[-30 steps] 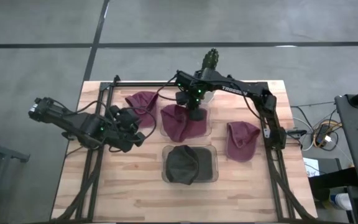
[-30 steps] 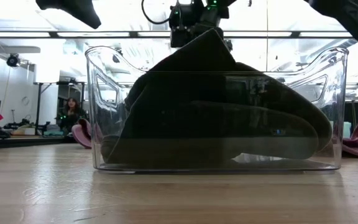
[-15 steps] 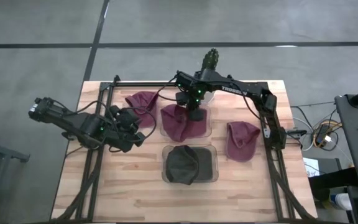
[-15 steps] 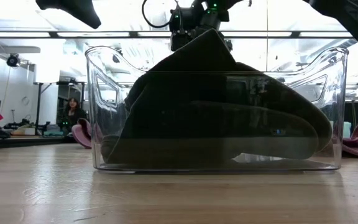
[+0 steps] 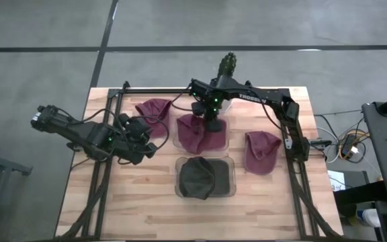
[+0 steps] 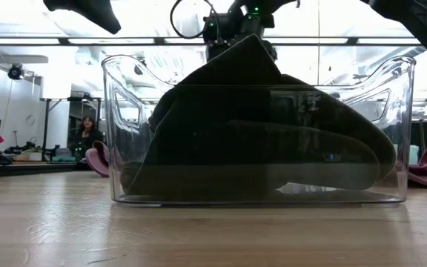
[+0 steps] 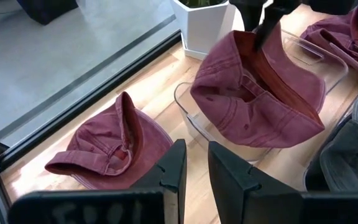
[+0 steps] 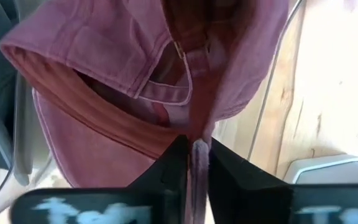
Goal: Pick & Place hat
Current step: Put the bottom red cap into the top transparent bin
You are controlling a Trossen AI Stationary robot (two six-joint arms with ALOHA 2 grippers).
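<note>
Right gripper (image 5: 211, 122) is pinching the rim fabric of a maroon cap (image 5: 201, 134), jaws pressed onto the cloth as the right wrist view shows (image 8: 191, 163). The cap hangs partly inside the rear clear bin (image 5: 224, 142), at roughly 12 o'clock from table centre, with its crown clear of the bin's left edge.

Change over the last second: the gripper and the cap have both shifted slightly toward 3 o'clock, so the cap sits more squarely over the bin. Judgement: this is the placing stage, the cap is nearly centred, and release seems close but not yet made.

Left gripper (image 5: 144, 141) waits at about 9 o'clock, unchanged, jaws spread with nothing between them (image 7: 194, 171).

Other items:
- dark cap (image 5: 197, 177) in the front clear bin (image 5: 232, 190) at 6 o'clock; placed.
- second maroon cap (image 5: 154, 110) on the wood at 10 o'clock, loose.
- third maroon cap (image 5: 261, 151) at 3 o'clock, loose.
- potted plant (image 5: 228, 65) at the far edge.

Risk: the hanging crown may catch the bin wall on release.
</note>
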